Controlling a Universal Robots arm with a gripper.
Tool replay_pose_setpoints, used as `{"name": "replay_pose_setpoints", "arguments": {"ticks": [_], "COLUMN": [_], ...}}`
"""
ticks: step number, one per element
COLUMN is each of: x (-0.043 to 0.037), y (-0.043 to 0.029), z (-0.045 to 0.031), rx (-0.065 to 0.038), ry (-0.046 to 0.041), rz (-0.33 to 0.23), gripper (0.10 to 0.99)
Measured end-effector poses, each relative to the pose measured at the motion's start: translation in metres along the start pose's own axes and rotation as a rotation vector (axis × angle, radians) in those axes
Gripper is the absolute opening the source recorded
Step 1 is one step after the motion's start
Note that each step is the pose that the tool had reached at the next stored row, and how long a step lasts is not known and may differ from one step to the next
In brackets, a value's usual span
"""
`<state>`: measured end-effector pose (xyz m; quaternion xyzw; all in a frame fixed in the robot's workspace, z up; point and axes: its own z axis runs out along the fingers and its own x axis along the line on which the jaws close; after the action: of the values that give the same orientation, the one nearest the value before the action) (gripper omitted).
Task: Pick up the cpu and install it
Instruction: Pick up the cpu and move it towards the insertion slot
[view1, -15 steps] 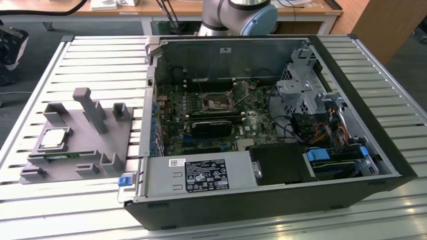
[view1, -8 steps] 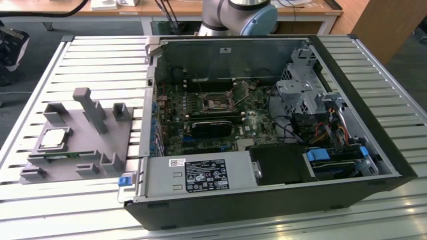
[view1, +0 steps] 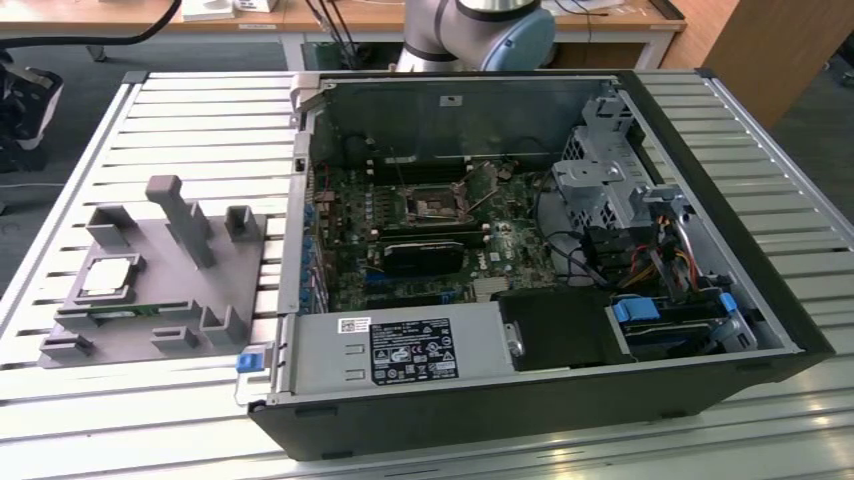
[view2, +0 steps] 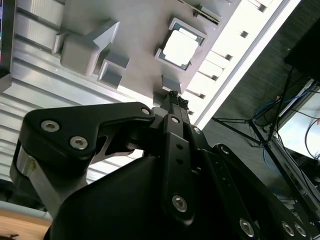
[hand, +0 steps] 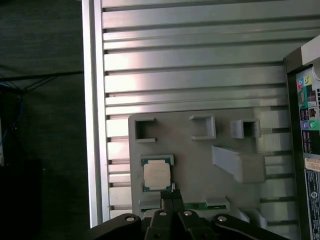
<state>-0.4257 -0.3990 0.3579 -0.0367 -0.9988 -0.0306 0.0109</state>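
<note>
The cpu (view1: 110, 278), a small square chip with a shiny silver top, lies flat in a recess of the grey holder plate (view1: 147, 300) at the exterior view's left. Both wrist views look down on it from well above: cpu (hand: 157, 174), cpu (view2: 181, 48). My gripper (hand: 171, 196) hangs above the holder plate (hand: 200, 165), clear of the chip, its dark fingertips (view2: 174, 95) pressed together with nothing between them. The dark square socket (view1: 434, 207) with its metal frame sits on the motherboard inside the open computer case (view1: 534, 400).
A long green memory strip (view1: 127, 312) lies on the holder near the cpu. Grey posts and brackets (view1: 180, 215) stand up from the plate. The slatted metal table (view1: 200, 130) ends just beyond the holder. The arm's base (view1: 481, 30) stands behind the case.
</note>
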Motion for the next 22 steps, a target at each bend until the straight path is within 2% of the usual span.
{"name": "replay_pose_setpoints", "arguments": {"ticks": [3,4,5,6,7,9,10,12,13,14,16,17,22], "x": [0.0009,0.0009,0.0008,0.0008,0.0008,0.0008,0.0008,0.0008,0.001,0.0013,0.0034,0.0056,0.0077], "y": [-0.0017,-0.0019,-0.0021,-0.0021,-0.0023,-0.0026,-0.0028,-0.003,-0.0032,-0.0035,-0.004,-0.0043,-0.0049], "z": [0.0032,0.0041,0.0051,0.0062,0.0076,0.0107,0.0124,0.0156,0.017,0.0182,0.02,0.0212,0.0288], "rx": [-0.003,-0.003,-0.003,-0.003,-0.002,-0.002,-0.002,-0.001,-0.001,-0.001,0.0,-0.001,-0.001], "ry": [0.0003,0.0014,0.0035,0.0059,0.0078,0.0114,0.0133,0.0176,0.0191,0.0203,0.0213,0.0209,0.0166], "rz": [-0.004,-0.005,-0.005,-0.006,-0.007,-0.015,-0.019,-0.029,-0.033,-0.038,-0.044,-0.045,-0.045], "gripper": [0.114,0.165,0.165,0.231,0.231,0.349,0.349,0.467,0.467,0.525,0.525,0.588,0.588]}}
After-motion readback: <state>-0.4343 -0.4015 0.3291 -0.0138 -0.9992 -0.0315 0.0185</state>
